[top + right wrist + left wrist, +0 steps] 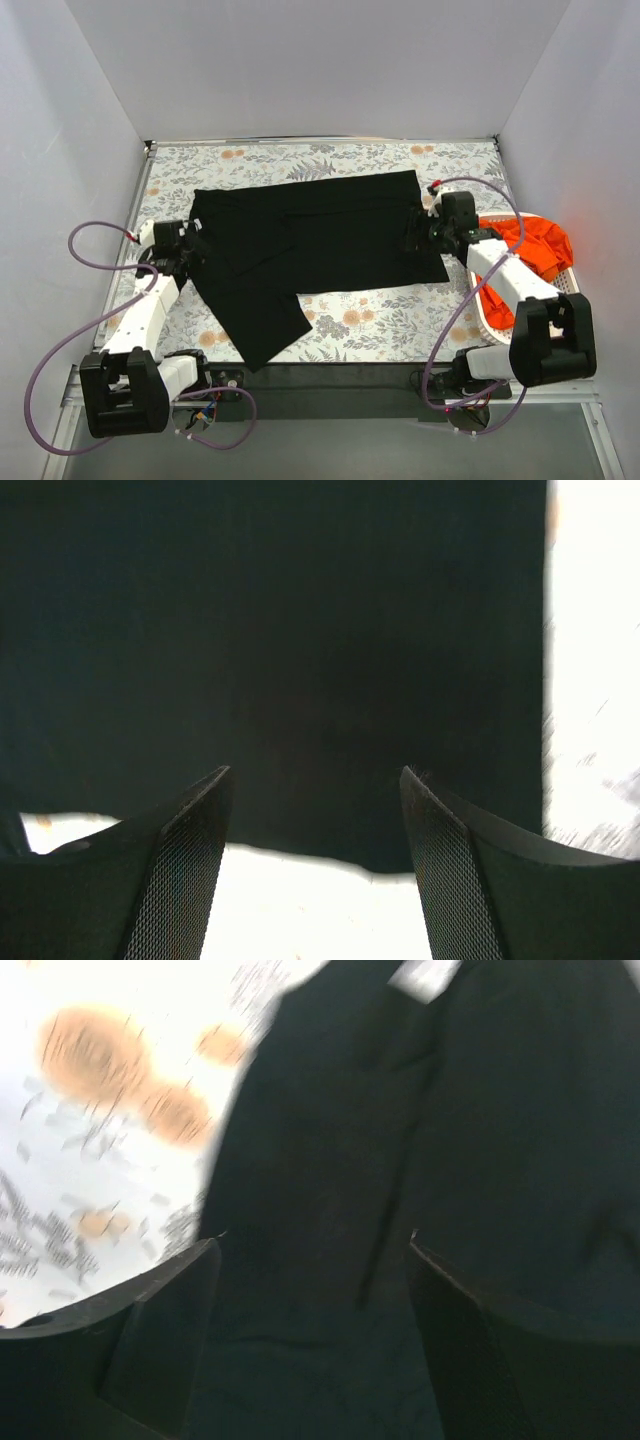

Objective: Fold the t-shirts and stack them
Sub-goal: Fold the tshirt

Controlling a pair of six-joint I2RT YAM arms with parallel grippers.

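Left fingers (160, 1340), right fingers (190, 870): parted, empty, low over black t-shirt (320, 235) (left view blurred). Could pinch one layer only, skewing the fold.

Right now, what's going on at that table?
Both arms are at the black t-shirt, which lies spread on the floral table with one part angled toward the near edge. The left gripper is at the shirt's left edge and the right gripper at its right edge. Both are open and hold nothing. An orange t-shirt sits in the white basket on the right. No folded stack shows yet.
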